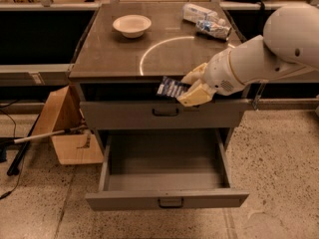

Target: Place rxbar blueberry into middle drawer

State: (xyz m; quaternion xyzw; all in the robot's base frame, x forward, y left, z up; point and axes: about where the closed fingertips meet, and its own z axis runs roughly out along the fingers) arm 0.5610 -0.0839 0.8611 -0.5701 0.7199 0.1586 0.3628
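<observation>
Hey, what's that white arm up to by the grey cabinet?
A robot arm is carrying a snack. Its pincer is shut on the rxbar blueberry, a bar in a dark blue wrapper, held at the front edge of the countertop, just above the closed top drawer. Below that, the middle drawer stands pulled out, and the bar is not yet in it. A bowl and some plastic bottles sit farther back on the countertop.

rxbar blueberry [172, 87]: dark blue wrapper, pale print
countertop [114, 54]: brown-grey, pale ring mark
gripper [187, 87]: cream-yellow, pinching the bar at the countertop's front edge
arm [259, 59]: white
middle drawer [167, 199]: plain grey, greyish handle
bowl [132, 25]: off-white
floor [271, 183]: beige, dark speckles
</observation>
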